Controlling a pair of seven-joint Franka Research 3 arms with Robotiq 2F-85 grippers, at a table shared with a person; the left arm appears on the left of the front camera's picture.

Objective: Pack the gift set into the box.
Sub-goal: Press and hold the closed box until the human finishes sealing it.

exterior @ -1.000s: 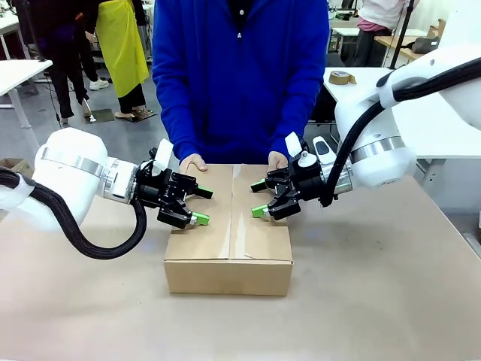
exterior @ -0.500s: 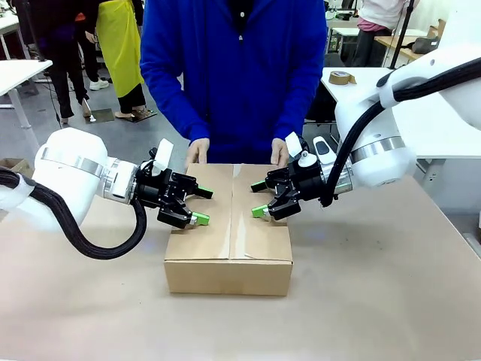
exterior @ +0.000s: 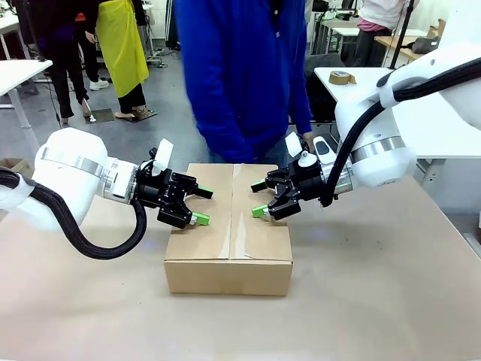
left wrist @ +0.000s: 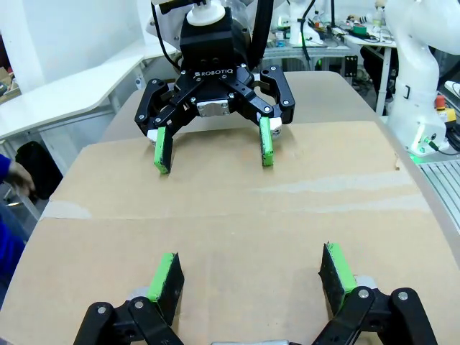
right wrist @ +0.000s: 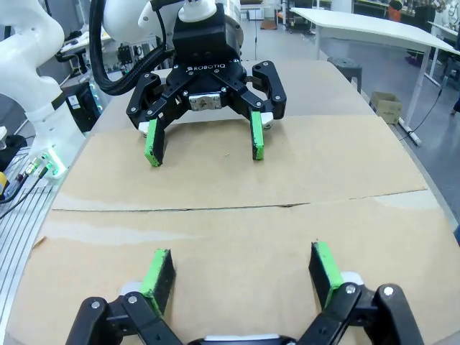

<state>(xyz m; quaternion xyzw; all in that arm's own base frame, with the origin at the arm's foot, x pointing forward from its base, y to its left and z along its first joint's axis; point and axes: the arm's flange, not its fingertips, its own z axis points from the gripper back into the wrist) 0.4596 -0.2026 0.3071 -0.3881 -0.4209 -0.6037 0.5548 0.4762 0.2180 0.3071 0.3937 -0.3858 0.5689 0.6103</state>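
The box [exterior: 228, 239] stands in the middle of the table with its flaps folded flat and a seam running down its top. My left gripper [exterior: 201, 205] is open over the box's left flap, and my right gripper [exterior: 258, 199] is open over the right flap, facing it. The left wrist view shows my left gripper [left wrist: 251, 269] low over the cardboard [left wrist: 230, 215] with the right gripper [left wrist: 213, 147] opposite. From the right wrist, my right gripper [right wrist: 241, 272] hangs just above the flap [right wrist: 237, 223], with the left gripper [right wrist: 203, 147] across the seam. The gift set is hidden.
A person in a blue top [exterior: 240, 75] stands at the far side, hands off the box. Bare tan table [exterior: 376, 286] lies around the carton. A tape roll [exterior: 342, 77] sits on a white table at the back right.
The person has lifted both hands from the box's far edge and shifted to the right. Both grippers stay where they were, still open.
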